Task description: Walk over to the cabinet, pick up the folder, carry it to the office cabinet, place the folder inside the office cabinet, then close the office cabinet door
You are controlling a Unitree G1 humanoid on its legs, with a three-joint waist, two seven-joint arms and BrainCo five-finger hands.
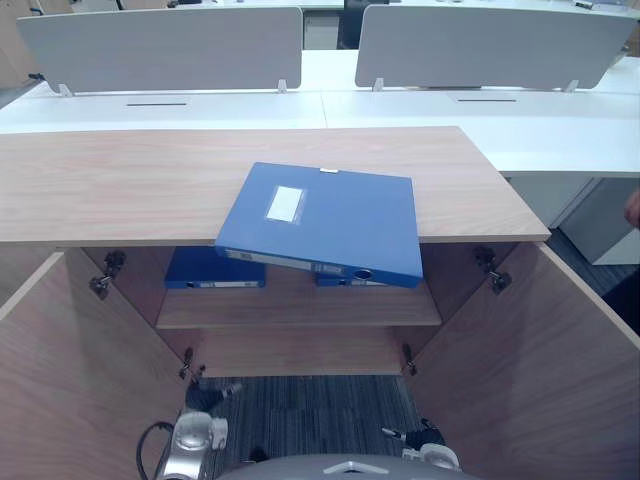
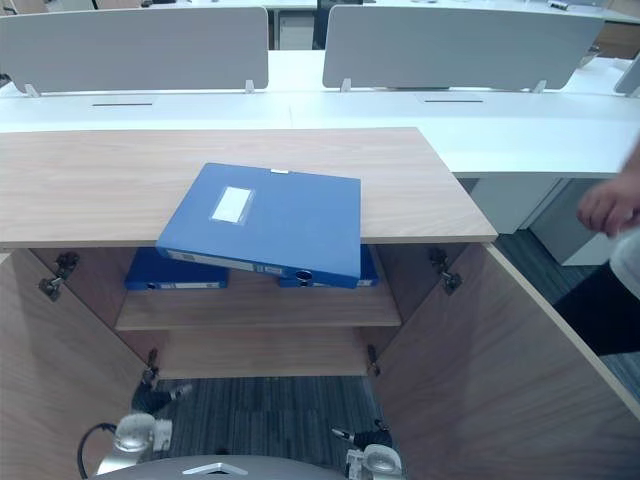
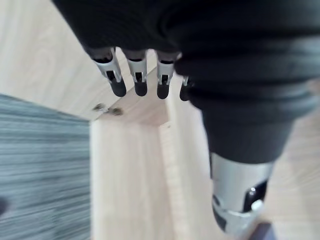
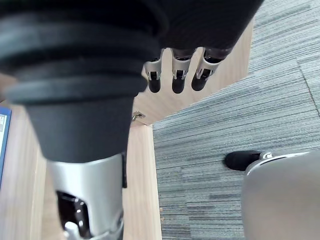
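By the cabinet (image 1: 120,185), the left hand (image 3: 137,75) and right hand (image 4: 175,75) hang with fingers straight and loose, holding nothing. Ribbed grey carpet (image 1: 300,400) lies between the cabinet's open wood-grain doors (image 1: 60,370). Its shelf (image 1: 300,305) carries two blue files (image 1: 210,270). The folder (image 1: 325,220), flat, blue and rectangular with a white label, lies on the cabinet top, spine overhanging the front edge. Smooth white benches (image 1: 560,130) with grey screens (image 1: 160,45) stand behind the cabinet.

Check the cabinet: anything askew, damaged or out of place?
The blue folder lies crooked on the cabinet top, its front edge hanging out past the top's edge, over the shelf. The left door and right door stand open. Nothing looks spilled or damaged.
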